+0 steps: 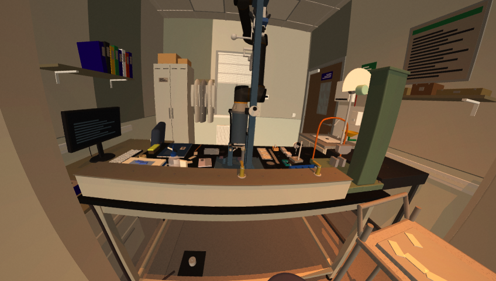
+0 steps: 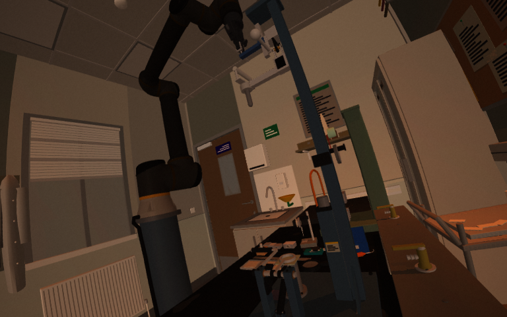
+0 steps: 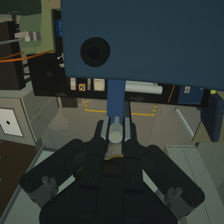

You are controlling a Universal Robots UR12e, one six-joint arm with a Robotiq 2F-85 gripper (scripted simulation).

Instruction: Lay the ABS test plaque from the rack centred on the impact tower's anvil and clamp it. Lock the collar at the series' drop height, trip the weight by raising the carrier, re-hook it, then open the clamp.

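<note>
My gripper (image 3: 115,132) is high up near the top of the impact tower's blue mast (image 2: 310,123). The carrier's blue handle (image 3: 115,98), with a pale knurled knob (image 3: 115,133) at its near end, sits gripped between my closed fingers, just under the tower's blue head block (image 3: 142,40). In the second side camera the gripper (image 2: 241,46) meets the carrier (image 2: 267,43) beside a white ball lever (image 2: 255,33). A dark collar (image 2: 322,159) sits lower on the mast. The anvil and clamp (image 2: 278,261) stand at the tower's foot, and whether a plaque lies there I cannot tell.
A window with a blind and a pale cabinet (image 1: 173,101) stand behind the bench. A green pendulum machine (image 1: 377,125) stands at the right end of the bench, a monitor (image 1: 91,130) at the left, and small specimens and tools litter the black top (image 1: 209,153).
</note>
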